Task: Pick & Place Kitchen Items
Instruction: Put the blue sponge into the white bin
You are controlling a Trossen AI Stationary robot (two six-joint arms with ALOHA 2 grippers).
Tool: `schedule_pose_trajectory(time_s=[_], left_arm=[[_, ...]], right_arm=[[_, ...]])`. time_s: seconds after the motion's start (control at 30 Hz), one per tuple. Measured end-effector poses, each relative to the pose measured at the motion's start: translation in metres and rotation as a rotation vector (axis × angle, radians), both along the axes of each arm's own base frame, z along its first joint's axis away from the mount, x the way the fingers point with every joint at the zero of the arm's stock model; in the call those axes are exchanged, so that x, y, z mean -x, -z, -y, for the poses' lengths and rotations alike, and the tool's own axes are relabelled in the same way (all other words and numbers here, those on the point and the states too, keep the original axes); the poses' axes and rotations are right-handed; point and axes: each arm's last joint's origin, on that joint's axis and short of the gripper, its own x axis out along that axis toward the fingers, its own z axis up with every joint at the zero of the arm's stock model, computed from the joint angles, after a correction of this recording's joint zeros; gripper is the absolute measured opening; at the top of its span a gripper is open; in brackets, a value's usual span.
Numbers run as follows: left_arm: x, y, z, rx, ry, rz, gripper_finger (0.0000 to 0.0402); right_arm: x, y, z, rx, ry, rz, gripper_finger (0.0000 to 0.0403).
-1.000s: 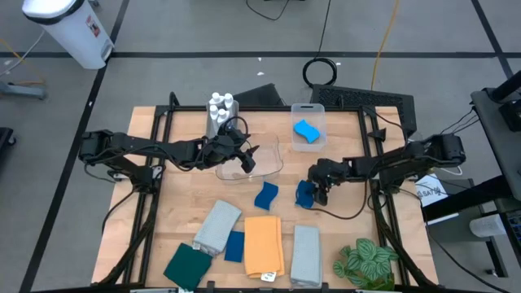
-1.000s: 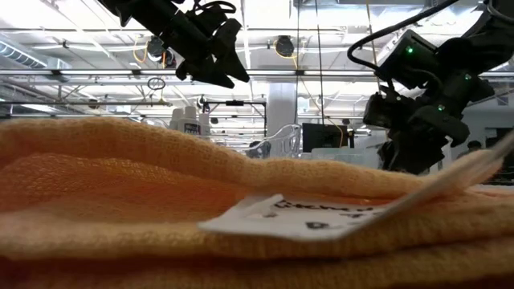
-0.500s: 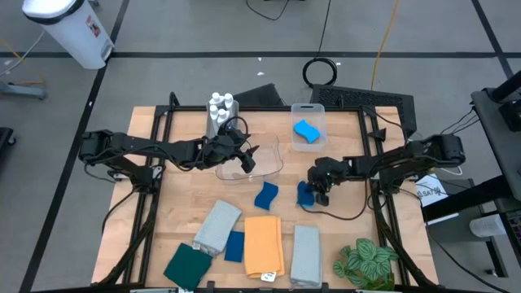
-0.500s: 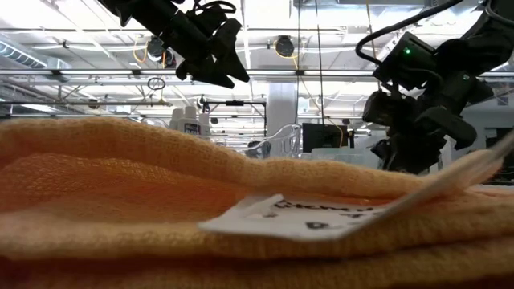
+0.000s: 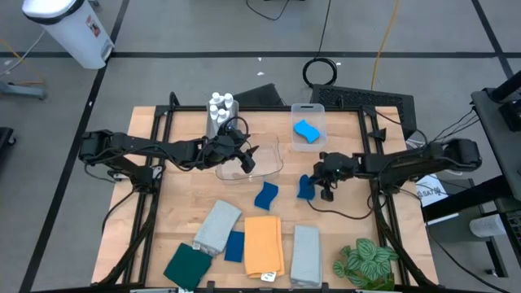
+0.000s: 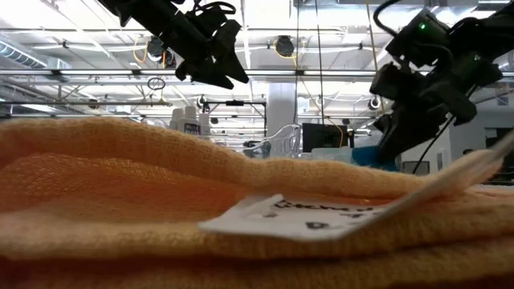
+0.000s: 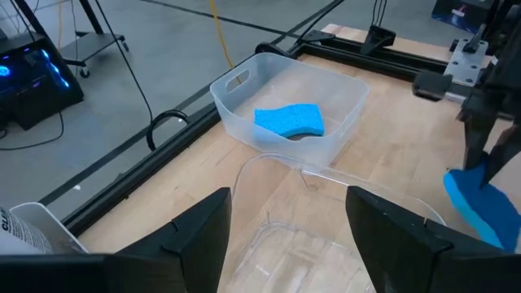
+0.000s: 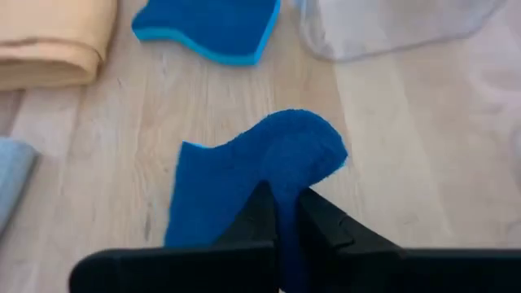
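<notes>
My right gripper (image 5: pixel 316 184) is shut on a wavy blue sponge (image 8: pixel 244 183) right of the table's middle. A second blue sponge (image 5: pixel 265 195) lies flat on the wood to its left. A third sponge (image 7: pixel 289 120) lies in a small clear bin (image 5: pixel 308 122) at the far side. My left gripper (image 7: pixel 289 244) hangs open above a wide clear bin (image 5: pixel 260 167). White bottles (image 5: pixel 220 106) stand at the far left. Folded cloths lie along the near edge: grey (image 5: pixel 218 224), blue (image 5: pixel 234 246), orange (image 5: pixel 263 244), grey (image 5: pixel 306 254), dark green (image 5: pixel 189 264). My right gripper pinches the blue sponge by one edge (image 8: pixel 281 189) between its two fingers. The fingers come slanting down from the table's right side. The sponge hangs below them, broad face up, and looks lifted off the wood (image 6: pixel 368 156).
A leafy green plant (image 5: pixel 366 262) stands at the near right corner. Black frame rails (image 5: pixel 376 138) run along the table's sides and far edge. Bare wood lies between the held sponge and the small bin.
My right gripper has shut on the blue sponge and risen, drifting slightly toward the far edge. The sponge has come up off the table with it. The left arm has kept still.
</notes>
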Motion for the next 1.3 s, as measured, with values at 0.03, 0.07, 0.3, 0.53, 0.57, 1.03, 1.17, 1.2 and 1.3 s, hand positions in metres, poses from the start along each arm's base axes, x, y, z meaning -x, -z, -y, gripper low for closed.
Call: schedule_pose_trajectory(time_s=[0.03, 0.07, 0.3, 0.53, 0.57, 1.03, 1.17, 1.2, 1.3], left_arm=[[0.0, 0.0, 0.0, 0.001, -0.001, 0.002, 0.0248], [0.0, 0.0, 0.0, 0.002, -0.001, 0.005, 0.0248], [0.0, 0.0, 0.0, 0.017, -0.009, 0.016, 0.0248], [0.0, -0.001, 0.0, 0.01, -0.006, 0.013, 0.0248], [0.0, 0.0, 0.0, 0.01, -0.006, 0.012, 0.0248], [-0.001, -0.002, 0.0, 0.007, -0.006, 0.025, 0.0248], [0.0, -0.002, -0.002, 0.007, -0.012, 0.026, 0.0248], [0.0, -0.002, -0.003, 0.008, -0.015, 0.025, 0.0248], [0.0, -0.002, -0.004, 0.008, -0.019, 0.025, 0.0248]], right_arm=[[0.002, -0.002, 0.0, 0.004, 0.005, 0.005, 0.0003], [0.003, -0.004, 0.0, 0.009, 0.014, 0.009, 0.0003], [0.011, -0.017, 0.001, 0.038, 0.067, 0.064, 0.0002], [0.012, -0.045, 0.011, 0.042, 0.125, 0.214, 0.0002], [0.012, -0.048, 0.013, 0.045, 0.134, 0.238, 0.0002], [0.023, -0.07, 0.074, 0.185, 0.428, 0.442, 0.0003], [0.029, -0.082, 0.095, 0.201, 0.516, 0.464, 0.0003], [0.03, -0.084, 0.101, 0.188, 0.523, 0.472, 0.0003], [0.029, -0.087, 0.115, 0.125, 0.528, 0.475, 0.0003]])
